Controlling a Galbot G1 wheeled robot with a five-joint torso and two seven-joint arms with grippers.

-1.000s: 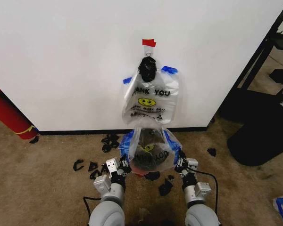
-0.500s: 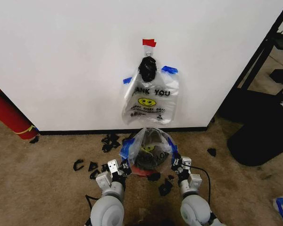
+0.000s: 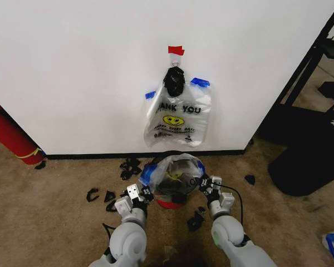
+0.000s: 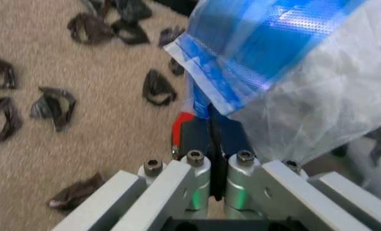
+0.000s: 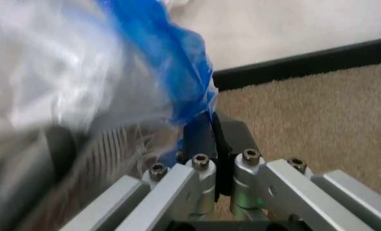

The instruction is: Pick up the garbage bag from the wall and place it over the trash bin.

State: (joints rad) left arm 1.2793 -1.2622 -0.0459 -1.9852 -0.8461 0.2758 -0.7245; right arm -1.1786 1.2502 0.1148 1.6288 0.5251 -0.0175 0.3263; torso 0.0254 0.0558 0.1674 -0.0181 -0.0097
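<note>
The garbage bag (image 3: 174,171), clear crinkly plastic with blue tape patches, is stretched over the top of the trash bin (image 3: 168,203). The bin's red lower body shows below it, on the carpet near the wall (image 3: 72,67). My left gripper (image 3: 146,192) is shut on the bag's left taped edge. My right gripper (image 3: 205,184) is shut on the right edge. In the left wrist view the left gripper (image 4: 213,134) pinches the blue-taped garbage bag (image 4: 293,86). In the right wrist view the right gripper (image 5: 215,131) pinches the blue fold of the garbage bag (image 5: 177,82).
A printed "THANK YOU" bag (image 3: 178,117) hangs on the wall above the bin, under red tape. A long red cylinder (image 3: 11,133) leans at the left. Black scraps (image 3: 108,197) litter the carpet. Dark furniture (image 3: 312,144) stands at the right.
Both grippers have moved down. The bag between them has gone from hanging tall to sitting lower and bunched over the bin.
</note>
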